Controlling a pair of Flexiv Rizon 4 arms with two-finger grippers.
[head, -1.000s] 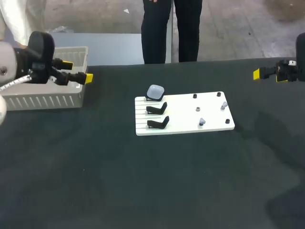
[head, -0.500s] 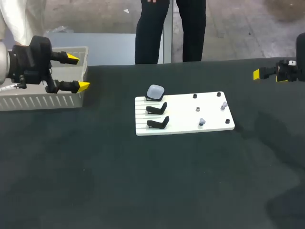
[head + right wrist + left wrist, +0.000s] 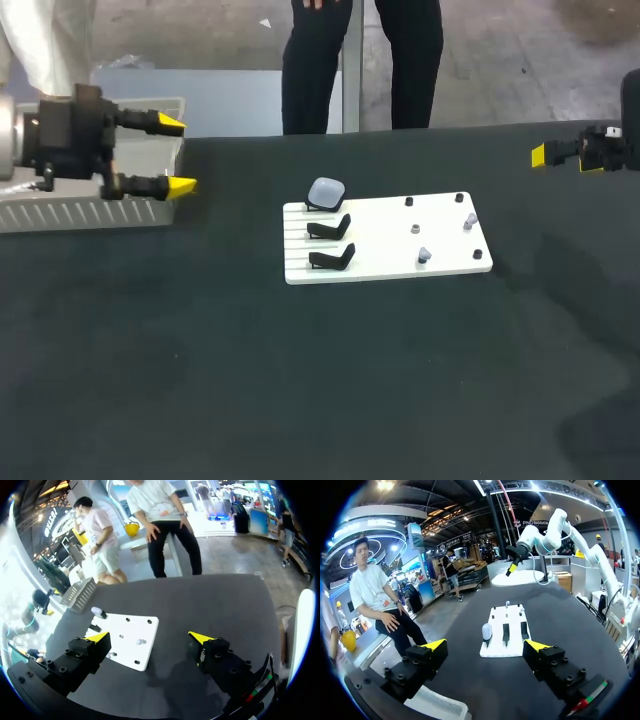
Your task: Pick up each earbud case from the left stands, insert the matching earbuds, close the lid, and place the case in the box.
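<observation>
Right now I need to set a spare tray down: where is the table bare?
The widest bare stretch of the table lies between the white board and the near edge. Another lies between the board and the right gripper. The gap between box and board is narrower, with the open left gripper at its box end. The board itself is crowded.
</observation>
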